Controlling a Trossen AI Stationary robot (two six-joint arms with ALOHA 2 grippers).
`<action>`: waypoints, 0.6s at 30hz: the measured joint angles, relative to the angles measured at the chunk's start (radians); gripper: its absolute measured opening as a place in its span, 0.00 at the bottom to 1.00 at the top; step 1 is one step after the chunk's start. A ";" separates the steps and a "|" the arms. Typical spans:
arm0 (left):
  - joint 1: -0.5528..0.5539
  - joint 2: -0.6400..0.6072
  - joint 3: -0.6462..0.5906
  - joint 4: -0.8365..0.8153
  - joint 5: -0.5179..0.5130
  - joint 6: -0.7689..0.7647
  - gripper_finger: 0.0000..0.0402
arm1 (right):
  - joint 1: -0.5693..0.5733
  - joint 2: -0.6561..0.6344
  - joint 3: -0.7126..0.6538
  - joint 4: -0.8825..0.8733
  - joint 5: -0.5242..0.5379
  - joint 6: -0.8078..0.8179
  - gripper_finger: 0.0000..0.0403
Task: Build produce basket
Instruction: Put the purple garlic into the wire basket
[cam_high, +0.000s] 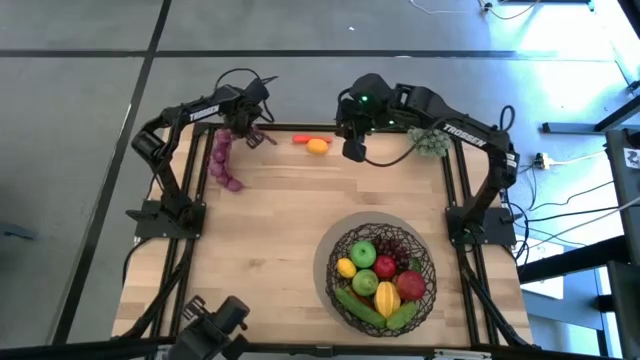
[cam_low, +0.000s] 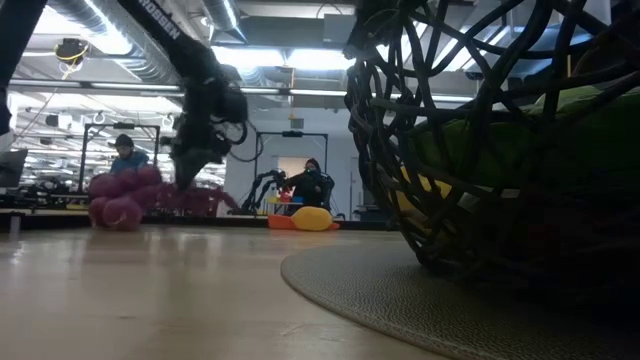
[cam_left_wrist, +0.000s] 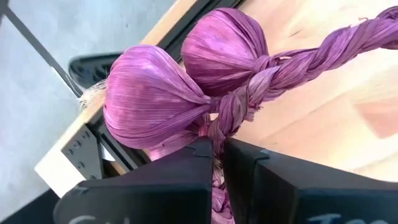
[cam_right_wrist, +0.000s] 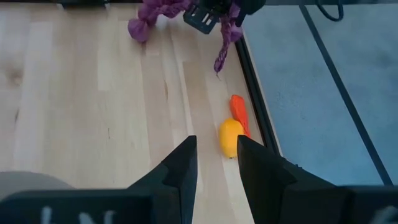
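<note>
Purple braided string of papery bulbs (cam_left_wrist: 186, 81), upper left of bench (cam_high: 270, 230) in high view: light, floppy, bulbs dangle. Left hand (cam_left_wrist: 214, 162) clamped on plaited stem, best hold. Right hand (cam_right_wrist: 214, 155) part-open, empty. Dark woven wire basket (cam_high: 345, 290) lower right.

Pale smooth wood table (cam_high: 280, 230); woven wire-like basket (cam_high: 345, 287); fibrous matt purple braid (cam_left_wrist: 186, 81).

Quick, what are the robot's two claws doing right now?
Left gripper: shut on the purple braided bulbs.
Right gripper: slightly open, holding nothing, above the lemon and the carrot.
</note>
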 joint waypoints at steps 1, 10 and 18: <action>-0.013 0.000 0.020 -0.017 0.000 -0.004 0.00 | 0.000 -0.012 0.000 -0.008 -0.001 0.000 0.28; -0.157 -0.001 0.236 -0.156 -0.001 -0.051 0.00 | 0.000 -0.087 -0.008 -0.144 -0.001 -0.004 0.28; -0.343 -0.002 0.421 -0.325 0.001 -0.130 0.00 | 0.029 -0.164 -0.010 -0.233 -0.123 -0.002 0.28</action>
